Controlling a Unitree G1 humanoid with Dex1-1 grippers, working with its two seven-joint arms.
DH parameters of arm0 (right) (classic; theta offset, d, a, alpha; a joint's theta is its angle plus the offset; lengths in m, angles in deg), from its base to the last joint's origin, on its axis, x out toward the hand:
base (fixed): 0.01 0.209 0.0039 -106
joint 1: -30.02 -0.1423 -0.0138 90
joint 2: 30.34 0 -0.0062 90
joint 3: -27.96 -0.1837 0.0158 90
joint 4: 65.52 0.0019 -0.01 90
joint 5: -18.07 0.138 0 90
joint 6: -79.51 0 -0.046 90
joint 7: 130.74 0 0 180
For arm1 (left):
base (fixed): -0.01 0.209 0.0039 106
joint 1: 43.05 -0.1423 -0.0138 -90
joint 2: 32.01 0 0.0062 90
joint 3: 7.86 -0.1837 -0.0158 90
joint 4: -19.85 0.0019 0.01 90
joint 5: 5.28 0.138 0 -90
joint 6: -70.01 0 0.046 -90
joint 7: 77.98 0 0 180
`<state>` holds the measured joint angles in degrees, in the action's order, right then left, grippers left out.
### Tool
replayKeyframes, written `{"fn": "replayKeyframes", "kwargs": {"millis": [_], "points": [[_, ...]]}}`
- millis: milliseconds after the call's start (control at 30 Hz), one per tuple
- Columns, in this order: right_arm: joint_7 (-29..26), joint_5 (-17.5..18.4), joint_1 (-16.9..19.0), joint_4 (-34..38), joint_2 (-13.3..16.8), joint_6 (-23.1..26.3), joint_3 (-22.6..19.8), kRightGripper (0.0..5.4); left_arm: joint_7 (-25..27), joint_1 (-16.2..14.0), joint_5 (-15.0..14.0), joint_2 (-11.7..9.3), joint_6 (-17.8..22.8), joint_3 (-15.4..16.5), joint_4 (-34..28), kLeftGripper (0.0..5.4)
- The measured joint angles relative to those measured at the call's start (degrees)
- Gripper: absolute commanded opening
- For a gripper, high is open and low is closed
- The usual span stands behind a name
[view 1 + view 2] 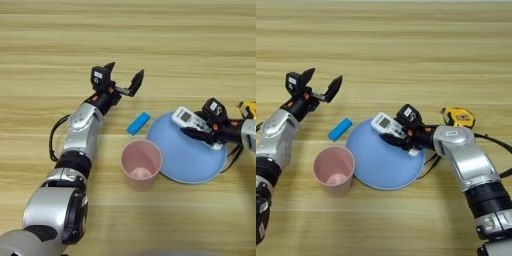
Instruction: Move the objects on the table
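The right gripper clasps the remote over the plate. The left gripper hovers spread wide and empty beyond the block.

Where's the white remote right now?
The white remote is held in the right tool over the blue plate's far rim, right of the blue block.

Matt grained wooden table, smooth pink plastic cup, blue plate probably plastic too

A light wooden table with horizontal plank grain fills the whole view under even light.
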<state>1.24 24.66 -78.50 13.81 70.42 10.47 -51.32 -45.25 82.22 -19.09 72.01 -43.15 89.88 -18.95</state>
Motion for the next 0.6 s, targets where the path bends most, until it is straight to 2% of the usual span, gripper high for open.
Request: {"fn": "replayKeyframes", "kwargs": {"millis": [600], "points": [[-1.14,-2.15,0.63,-5.72,-0.12,-2.73,2.44,2.89,0.00,0.00,-0.01,0.10,0.03,-0.01,0.01,5.40]]}}
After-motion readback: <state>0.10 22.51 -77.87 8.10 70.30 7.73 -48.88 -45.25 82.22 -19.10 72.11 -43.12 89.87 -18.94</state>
